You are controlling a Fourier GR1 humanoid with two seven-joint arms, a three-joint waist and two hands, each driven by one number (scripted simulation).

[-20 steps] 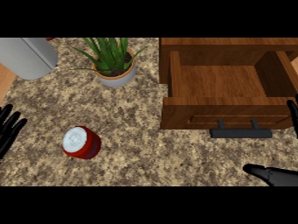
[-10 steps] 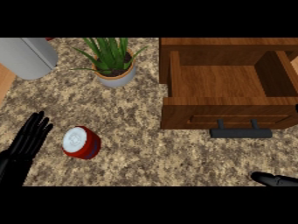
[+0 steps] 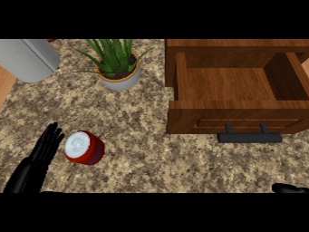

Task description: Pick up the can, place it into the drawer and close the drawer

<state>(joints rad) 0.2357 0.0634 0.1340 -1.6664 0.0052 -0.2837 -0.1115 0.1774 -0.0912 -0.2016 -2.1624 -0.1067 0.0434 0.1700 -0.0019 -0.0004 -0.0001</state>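
A red can point(image 3: 84, 147) with a white top stands upright on the speckled counter at the lower left. My left hand point(image 3: 41, 152) is right beside it on its left, fingers straight and pointing up, open, with the fingertips level with the can's top. The wooden drawer point(image 3: 240, 115) stands pulled open at the upper right, its inside bare, with a black handle point(image 3: 249, 137) on the front. Only a dark tip of my right hand point(image 3: 294, 188) shows at the lower right edge.
A potted green plant point(image 3: 118, 68) stands at the back middle. A grey metal cylinder point(image 3: 21, 57) lies at the back left. The wooden floor shows past the counter's left edge.
My left hand has moved right, from the left edge to right beside the can. My right hand has sunk toward the lower right corner and mostly left the view.
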